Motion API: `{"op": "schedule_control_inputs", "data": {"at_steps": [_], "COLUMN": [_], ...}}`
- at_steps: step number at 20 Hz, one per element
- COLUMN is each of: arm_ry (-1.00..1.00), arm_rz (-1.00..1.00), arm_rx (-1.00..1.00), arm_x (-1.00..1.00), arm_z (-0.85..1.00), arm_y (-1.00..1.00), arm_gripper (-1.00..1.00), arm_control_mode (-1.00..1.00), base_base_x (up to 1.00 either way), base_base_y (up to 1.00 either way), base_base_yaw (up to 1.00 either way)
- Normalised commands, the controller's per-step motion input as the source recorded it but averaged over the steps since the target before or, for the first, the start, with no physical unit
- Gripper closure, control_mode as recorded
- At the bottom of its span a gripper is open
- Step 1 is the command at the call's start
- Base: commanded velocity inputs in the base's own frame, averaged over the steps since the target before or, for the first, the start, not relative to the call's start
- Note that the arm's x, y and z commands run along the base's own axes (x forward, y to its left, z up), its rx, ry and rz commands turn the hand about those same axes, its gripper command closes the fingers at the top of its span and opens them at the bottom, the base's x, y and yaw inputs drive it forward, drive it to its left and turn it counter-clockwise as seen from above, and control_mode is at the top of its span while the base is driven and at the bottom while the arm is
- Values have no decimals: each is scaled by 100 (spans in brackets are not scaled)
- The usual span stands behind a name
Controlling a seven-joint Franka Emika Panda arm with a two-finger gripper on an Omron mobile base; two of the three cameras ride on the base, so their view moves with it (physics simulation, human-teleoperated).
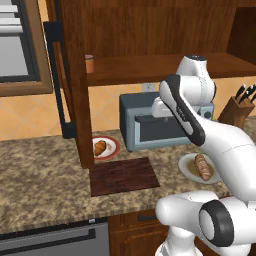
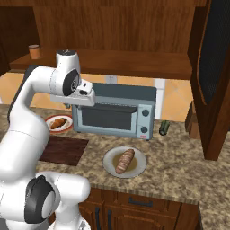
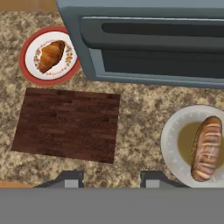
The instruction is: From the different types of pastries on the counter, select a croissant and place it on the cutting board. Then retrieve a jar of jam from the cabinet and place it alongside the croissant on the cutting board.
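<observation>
Hovers high over the table (image 3: 140,109), pincer (image 3: 111,177) open and empty. Croissant (image 3: 50,55) on red-rimmed plate (image 3: 26,70) at ten o'clock, cutting board (image 3: 65,124) bare beneath, awaiting it.

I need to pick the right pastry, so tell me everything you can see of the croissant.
The croissant is a small golden-orange crescent with ridged segments and tapered ends, looking baked and whole. It lies flat on a white, red-rimmed plate on the counter, beside the toaster oven and just behind the cutting board. Nothing but the plate touches it.
</observation>
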Motion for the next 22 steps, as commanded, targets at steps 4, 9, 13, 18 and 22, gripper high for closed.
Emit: {"op": "schedule_control_inputs", "data": {"at_steps": [4,9,13,18,22], "arm_ry": [-2,-3,-1,-11,-17], "arm_rz": [7,2,0,6,12], "arm_rx": [-2,0,1,-1,-1], "arm_x": [-3,-3,0,10,40], "arm_z": [-1,-4,-8,-49,-64], "arm_y": [11,95,98,61,14], "arm_gripper": [-100,-100,-100,-100,-100], "arm_control_mode": [-100,-100,-100,-100,-100], "base_base_x": [0,0,0,0,0], "base_base_y": [0,0,0,0,0], "base_base_yaw": [0,0,0,0,0]}}
